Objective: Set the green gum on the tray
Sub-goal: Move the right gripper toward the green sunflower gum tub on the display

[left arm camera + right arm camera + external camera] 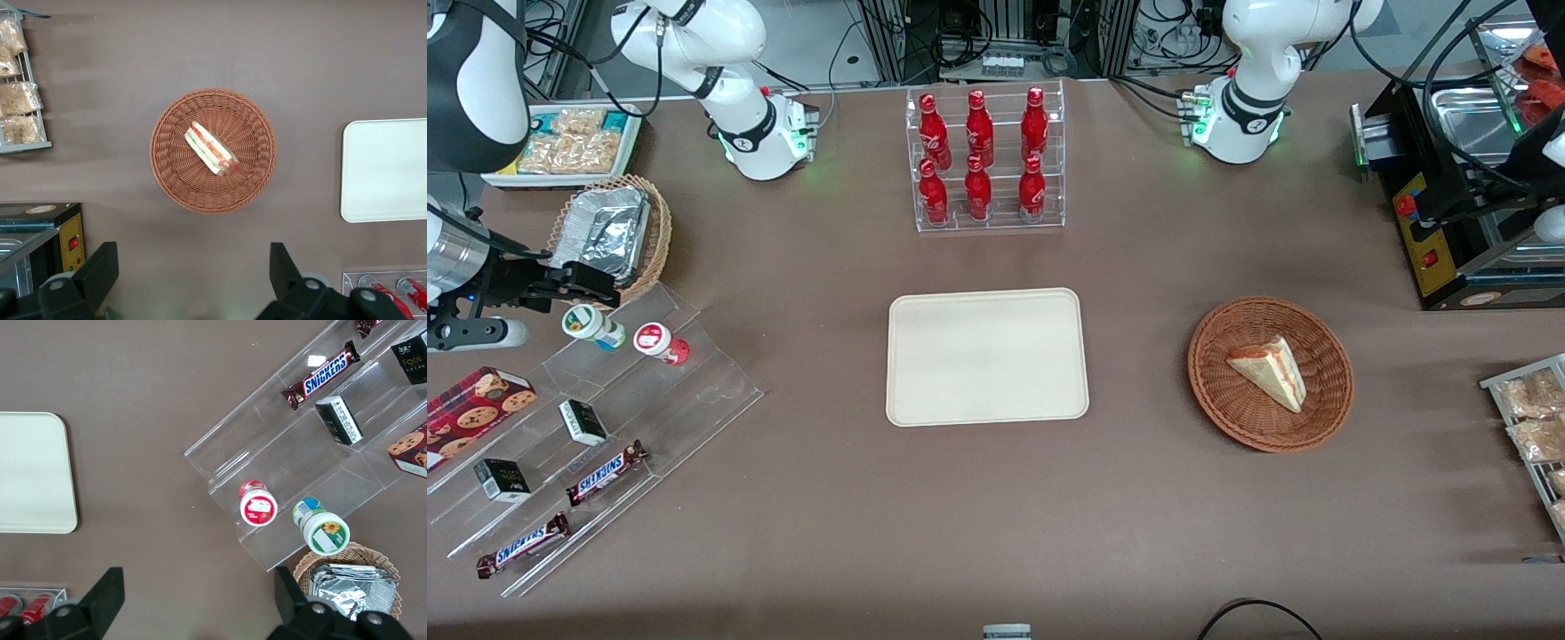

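Note:
The green gum [592,326] [323,528], a small bottle with a white lid and green-blue label, stands on the top step of a clear acrylic rack [649,391], beside a red-lidded bottle [660,342] [257,507]. The cream tray [987,356] [33,473] lies bare at mid-table. My gripper [591,286] [197,593] hovers open and holds nothing, at the working arm's end of the table. It is well above the green gum and does not touch it.
A wicker basket with a foil container [609,236] sits close to my gripper. The rack also holds Snickers bars [605,471], small black boxes [583,422] and a cookie box [476,404]. A red-bottle rack [987,164] and a sandwich basket [1270,373] stand elsewhere.

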